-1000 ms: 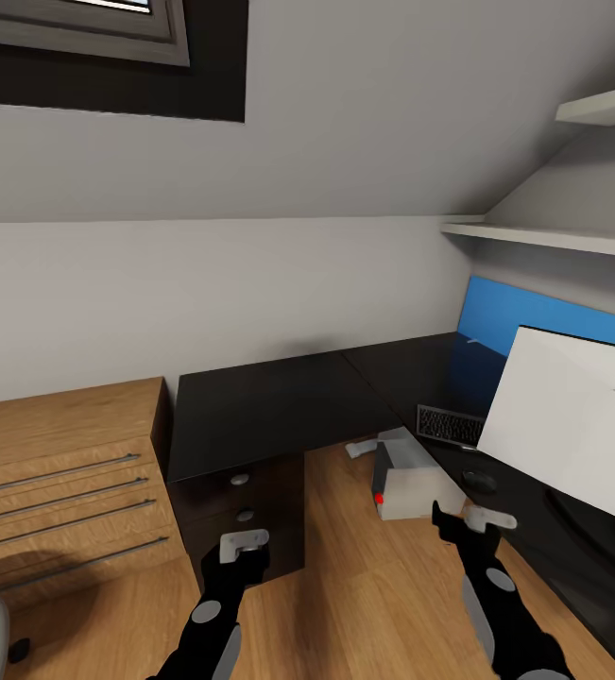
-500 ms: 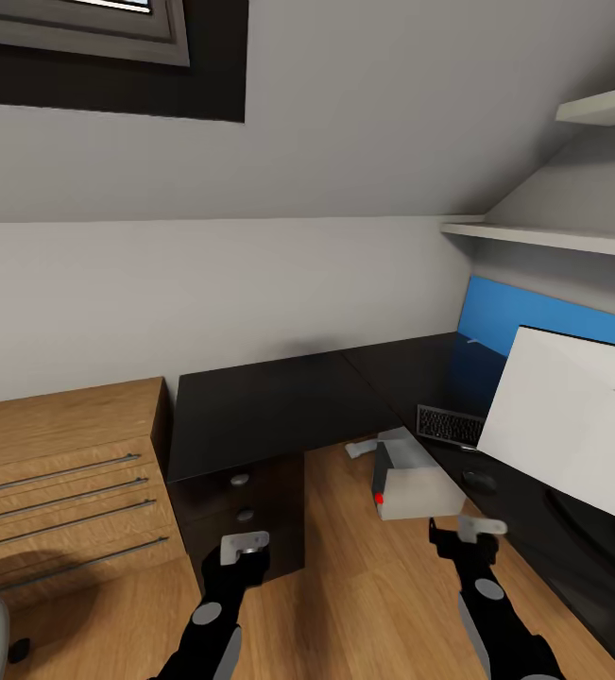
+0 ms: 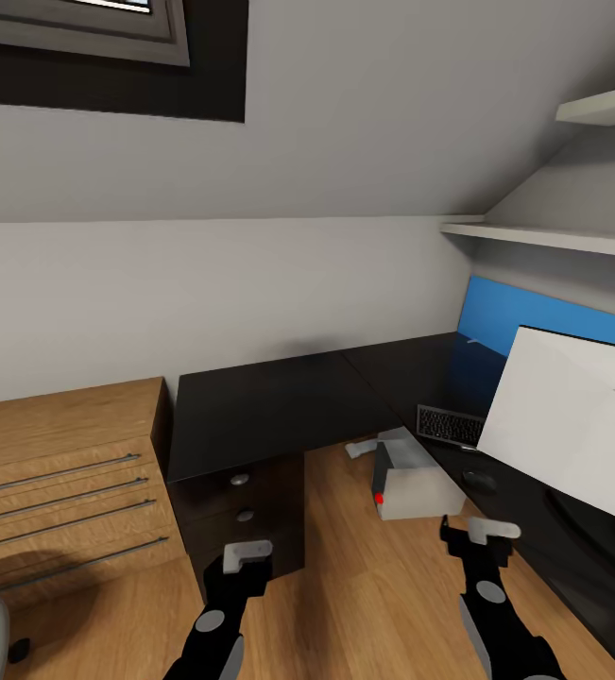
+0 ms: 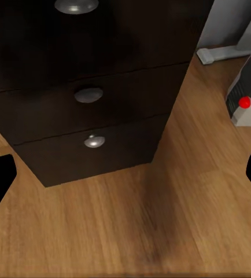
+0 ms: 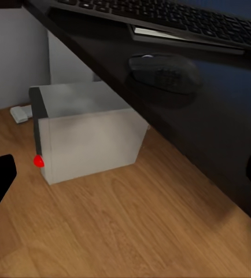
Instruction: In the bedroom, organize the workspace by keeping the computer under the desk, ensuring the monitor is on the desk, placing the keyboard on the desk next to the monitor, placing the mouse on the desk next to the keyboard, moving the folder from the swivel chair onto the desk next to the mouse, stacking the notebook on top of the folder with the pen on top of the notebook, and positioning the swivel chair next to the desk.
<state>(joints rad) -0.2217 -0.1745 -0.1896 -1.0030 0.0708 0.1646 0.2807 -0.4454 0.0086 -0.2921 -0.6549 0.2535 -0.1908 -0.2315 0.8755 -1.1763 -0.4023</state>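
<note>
Hovering with jaws apart, the right gripper point(image 3: 480, 539) faces the computer point(image 5: 85, 136) under the table point(image 3: 279, 406); this stiff, probably heavy box suits side grasping.

Glossy black desk point(image 3: 279, 406), light grey computer point(image 3: 420, 486) with red dot, white-backed monitor point(image 3: 572, 425), blue panel point(image 3: 553, 316).

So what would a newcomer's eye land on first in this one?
Probably the monitor, its white back tilted toward the camera on the right wing of the glossy black desk, with the keyboard and a dark mouse beside it. Then the computer, standing on the wooden floor by the desk's edge.
</note>
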